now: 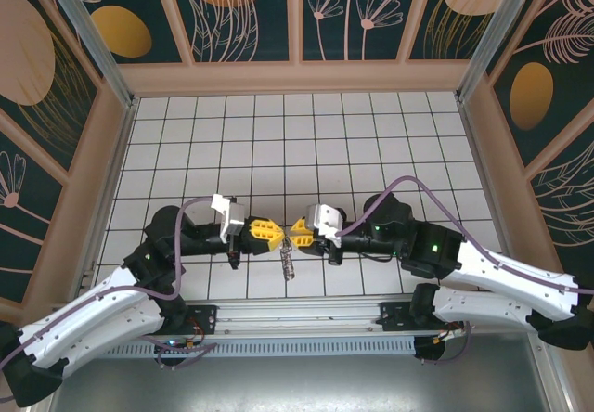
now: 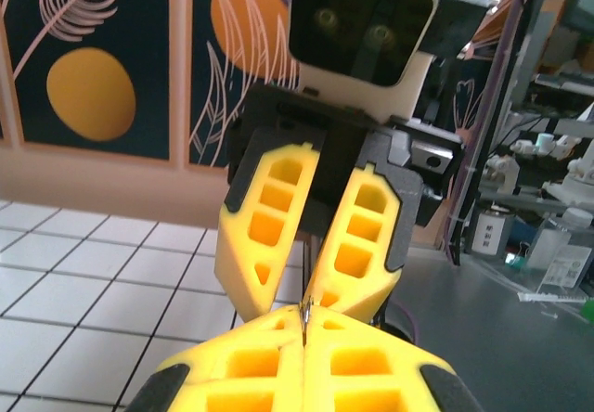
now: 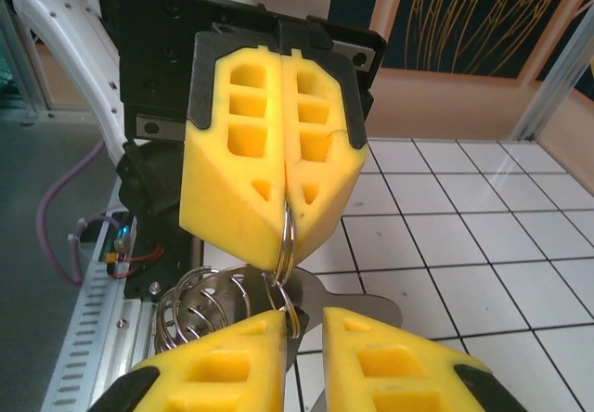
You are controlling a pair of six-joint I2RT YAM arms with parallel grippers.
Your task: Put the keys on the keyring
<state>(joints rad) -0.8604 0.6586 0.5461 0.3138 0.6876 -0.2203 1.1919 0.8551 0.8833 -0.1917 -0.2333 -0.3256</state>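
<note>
Keyring (image 3: 287, 245): thin shiny metal loop

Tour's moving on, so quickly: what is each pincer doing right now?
Left pincer: closed on the keyring.
Right pincer: fingers slightly apart by the keyring; whether it grips cannot be told.

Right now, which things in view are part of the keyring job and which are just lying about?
Job:
- keyring, pinched in the left gripper
- keys hanging from it, with a spiral wire loop
- right gripper, jaws apart beside the ring

Lying about:
- tiled table
- purple cable
- bench clutter beyond the table edge
</note>
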